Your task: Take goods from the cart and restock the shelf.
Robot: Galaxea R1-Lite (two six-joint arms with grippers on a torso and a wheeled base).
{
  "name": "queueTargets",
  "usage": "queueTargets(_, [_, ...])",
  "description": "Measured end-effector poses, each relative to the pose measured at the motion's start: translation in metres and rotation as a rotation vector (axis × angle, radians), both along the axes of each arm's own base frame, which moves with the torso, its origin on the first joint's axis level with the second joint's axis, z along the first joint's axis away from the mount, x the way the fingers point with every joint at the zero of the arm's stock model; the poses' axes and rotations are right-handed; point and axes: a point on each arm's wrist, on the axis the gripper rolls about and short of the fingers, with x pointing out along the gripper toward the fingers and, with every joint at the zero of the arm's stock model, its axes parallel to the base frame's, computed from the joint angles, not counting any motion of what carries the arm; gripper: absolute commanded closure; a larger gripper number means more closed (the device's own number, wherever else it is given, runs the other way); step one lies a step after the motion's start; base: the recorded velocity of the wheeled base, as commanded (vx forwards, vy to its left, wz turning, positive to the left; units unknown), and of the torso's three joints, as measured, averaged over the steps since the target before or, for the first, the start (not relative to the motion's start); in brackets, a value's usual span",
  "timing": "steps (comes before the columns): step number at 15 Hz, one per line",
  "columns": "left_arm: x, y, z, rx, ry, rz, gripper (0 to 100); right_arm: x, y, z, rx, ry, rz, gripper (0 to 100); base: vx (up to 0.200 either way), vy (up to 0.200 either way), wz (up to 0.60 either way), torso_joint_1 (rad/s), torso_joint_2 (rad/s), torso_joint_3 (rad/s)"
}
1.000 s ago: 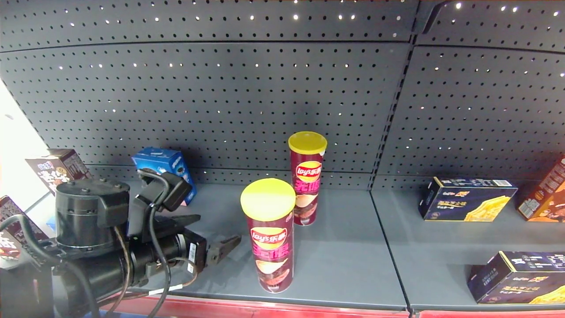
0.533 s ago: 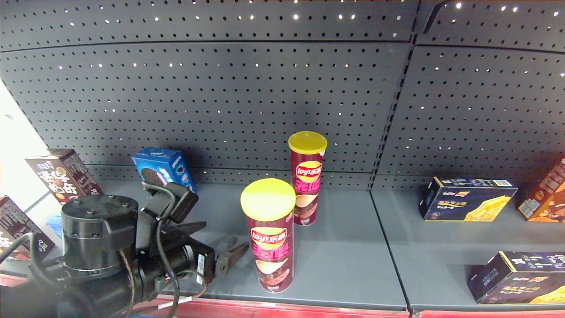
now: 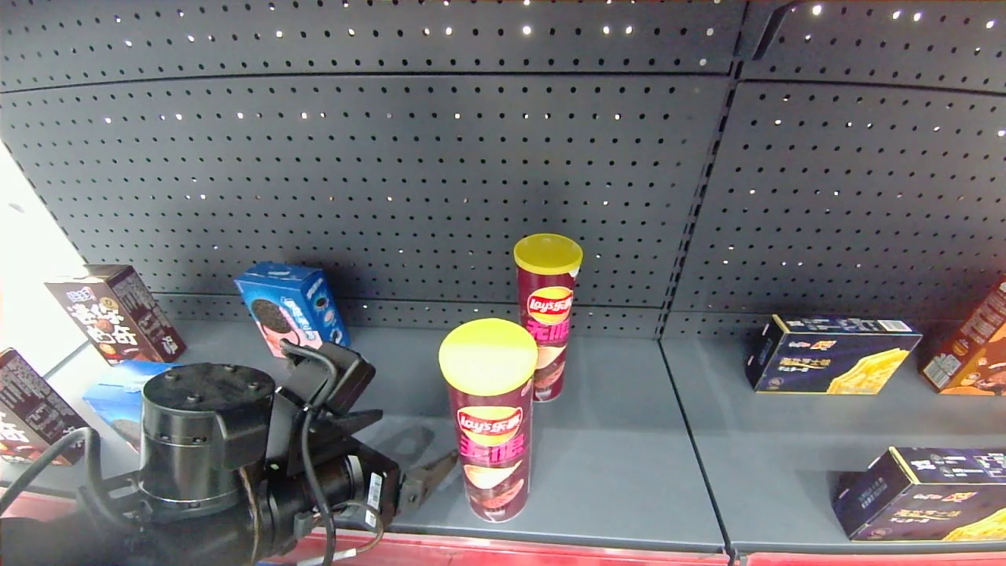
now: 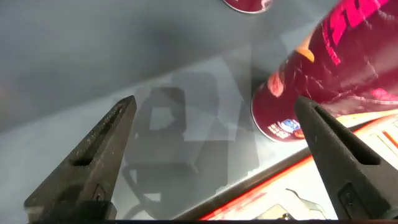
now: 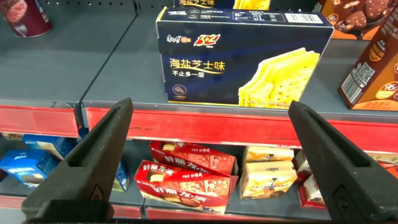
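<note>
A: Left gripper (image 4: 214, 107) low over the shelf (image 3: 621, 464), jaws spread wide and holding nothing; the front chip can (image 3: 491, 428) stands upright at the shelf's front edge, just beside one fingertip (image 3: 428, 476); whether they touch, I cannot tell.

B: And the rear chip can (image 3: 548, 314) stands upright deeper in, toward the back edge; the two cans are near each other but apart; the front one looks placed, I'd say.

A: If that front can needs shifting, how would it handle?

B: Light, I'd judge; a stiff tube with a glossy skin, so slippery under hard pads; tall on a narrow base, so it tips easily; squeeze too hard and the wall may dent, and the chips inside are brittle.

A: So where to take hold?

B: Around the body at about mid-height, jaws either side of the round wall; not by the yellow lid (image 3: 487, 355), which could pop off.

A: Right gripper (image 5: 211, 104)?

B: Jaws spread too, empty; it hangs off the front edge of the neighbouring shelf bay, facing the dark blue cracker box (image 5: 242, 59) lying at that edge.
</note>
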Motion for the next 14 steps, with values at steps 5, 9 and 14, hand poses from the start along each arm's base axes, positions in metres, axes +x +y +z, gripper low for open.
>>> queueTargets(5, [0.0002, -0.0039, -0.0017, -0.010, 0.014, -0.006, 0, 0.0000, 0.0000, 0.0000, 0.000, 0.000, 0.000, 0, 0.000, 0.000, 0.00, 0.000, 0.00, 0.000])
queueTargets(9, [0.0000, -0.0071, -0.0023, -0.016, 0.021, -0.012, 0, 0.0000, 0.0000, 0.0000, 0.000, 0.000, -0.001, 0, 0.000, 0.000, 0.00, 0.000, 0.00, 0.000])
queueTargets(14, [0.0006, -0.0095, -0.0041, -0.012, 0.028, -0.019, 0, 0.0000, 0.0000, 0.0000, 0.000, 0.000, 0.000, 0, 0.000, 0.000, 0.00, 0.000, 0.00, 0.000])
